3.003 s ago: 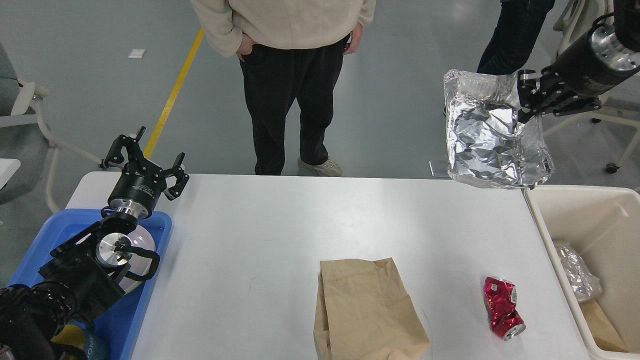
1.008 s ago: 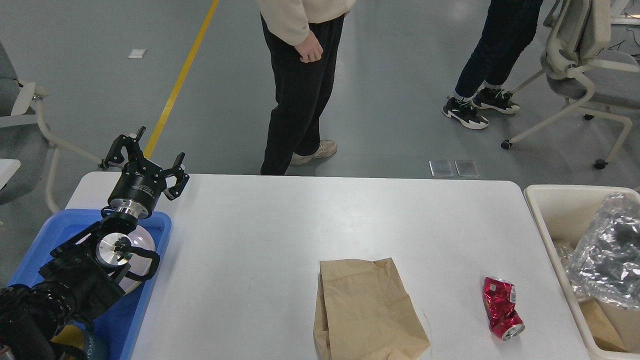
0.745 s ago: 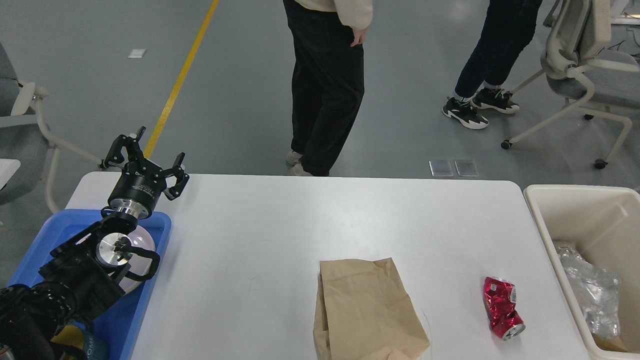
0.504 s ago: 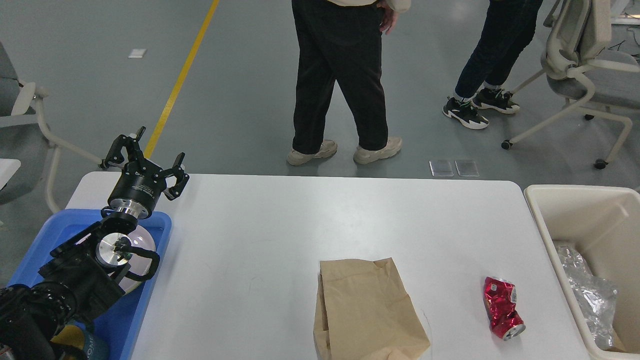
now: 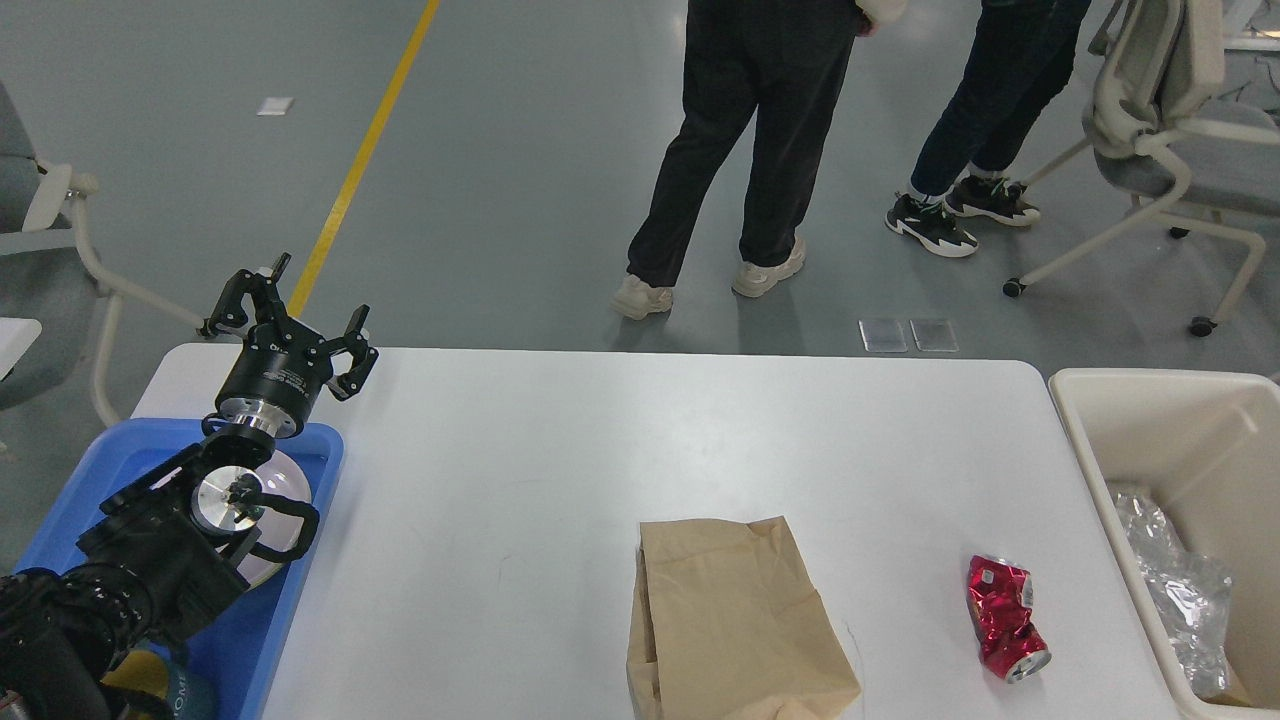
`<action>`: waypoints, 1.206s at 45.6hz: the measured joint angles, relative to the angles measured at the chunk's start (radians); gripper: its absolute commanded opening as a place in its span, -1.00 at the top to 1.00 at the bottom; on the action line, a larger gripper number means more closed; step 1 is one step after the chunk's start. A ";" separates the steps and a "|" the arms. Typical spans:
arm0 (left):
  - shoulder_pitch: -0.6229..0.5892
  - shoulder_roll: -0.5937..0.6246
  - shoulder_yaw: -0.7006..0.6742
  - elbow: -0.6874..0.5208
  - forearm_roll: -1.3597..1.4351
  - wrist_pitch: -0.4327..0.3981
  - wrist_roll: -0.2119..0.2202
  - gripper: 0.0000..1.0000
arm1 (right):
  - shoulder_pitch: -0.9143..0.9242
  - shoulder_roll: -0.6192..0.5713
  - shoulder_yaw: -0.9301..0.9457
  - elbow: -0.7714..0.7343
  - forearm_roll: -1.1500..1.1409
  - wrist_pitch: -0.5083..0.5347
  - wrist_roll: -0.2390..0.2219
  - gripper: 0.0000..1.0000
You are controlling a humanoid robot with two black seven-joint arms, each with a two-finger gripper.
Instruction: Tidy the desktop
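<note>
The white desktop (image 5: 640, 440) fills the middle of the head view. On it, near the front edge, lies a flat brown paper bag (image 5: 730, 620), and to its right a crushed red can (image 5: 1005, 618). My left gripper (image 5: 288, 318) hovers open over the desktop's far left corner, above the blue tray (image 5: 290, 600), with nothing between its fingers. My right gripper is out of view.
A cream bin (image 5: 1150, 400) stands off the desktop's right edge with crumpled foil (image 5: 1175, 590) inside. The blue tray holds a white bowl (image 5: 285, 500), partly behind my left arm. Two people (image 5: 760, 140) stand on the floor beyond the desktop. Chairs stand far left and far right.
The right arm, which held the foil tray above the bin, has left the view, and the foil now lies in the bin. The person behind the desktop walked right. My left arm stayed still.
</note>
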 measured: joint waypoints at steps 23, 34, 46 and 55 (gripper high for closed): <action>0.000 0.000 0.000 0.000 0.000 0.000 0.000 -0.93 | 0.189 0.225 -0.011 0.018 -0.123 0.407 0.000 -1.00; 0.000 0.000 0.000 0.000 0.000 0.000 0.000 -0.93 | 0.200 0.421 -0.002 0.127 -0.128 0.411 0.000 -1.00; 0.000 0.000 0.000 0.000 0.000 0.000 0.000 -0.93 | 0.142 0.592 0.014 0.233 -0.130 0.413 -0.001 -1.00; 0.000 0.000 0.000 0.000 0.000 0.000 0.000 -0.94 | 0.005 0.601 0.029 0.264 -0.121 0.409 -0.002 -1.00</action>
